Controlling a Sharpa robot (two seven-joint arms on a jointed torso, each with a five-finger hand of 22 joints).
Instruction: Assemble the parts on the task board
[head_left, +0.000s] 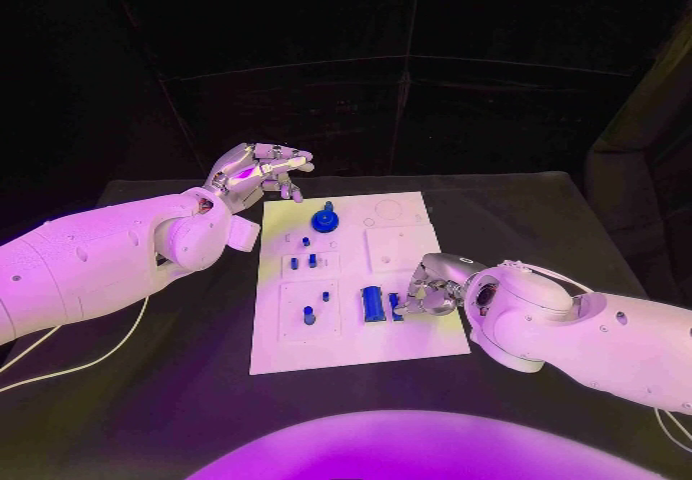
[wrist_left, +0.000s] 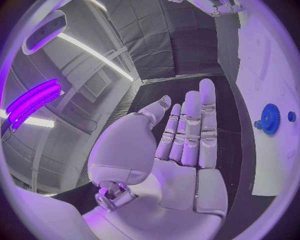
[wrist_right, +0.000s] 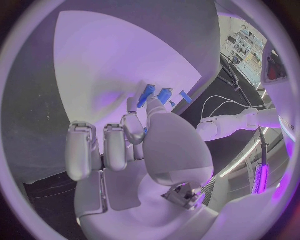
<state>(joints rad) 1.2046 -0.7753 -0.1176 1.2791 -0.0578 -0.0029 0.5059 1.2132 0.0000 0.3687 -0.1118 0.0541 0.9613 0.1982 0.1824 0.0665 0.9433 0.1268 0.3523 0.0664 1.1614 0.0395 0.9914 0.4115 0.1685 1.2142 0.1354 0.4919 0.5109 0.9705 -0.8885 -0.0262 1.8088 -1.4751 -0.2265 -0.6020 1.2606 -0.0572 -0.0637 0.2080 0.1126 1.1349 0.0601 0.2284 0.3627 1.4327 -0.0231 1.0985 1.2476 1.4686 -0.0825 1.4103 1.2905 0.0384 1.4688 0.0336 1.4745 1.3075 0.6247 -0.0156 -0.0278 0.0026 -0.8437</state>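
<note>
While the silver right hand (head_left: 430, 288) is pressed onto small blue block parts (head_left: 374, 303) at the white task board's (head_left: 346, 345) four o'clock, whether one is grasped cannot be told; misalignment could jam it. The silver left hand (head_left: 257, 172) is held loosely released at eleven o'clock.

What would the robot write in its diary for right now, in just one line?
left robot hand: open, raised beside task board | right robot hand: fingers at blue parts on board, hold unclear | blue gear: on board's far end

Black table (head_left: 173, 400), dark curtain (head_left: 433, 100) behind, ceiling strip light (wrist_left: 94, 52).
</note>
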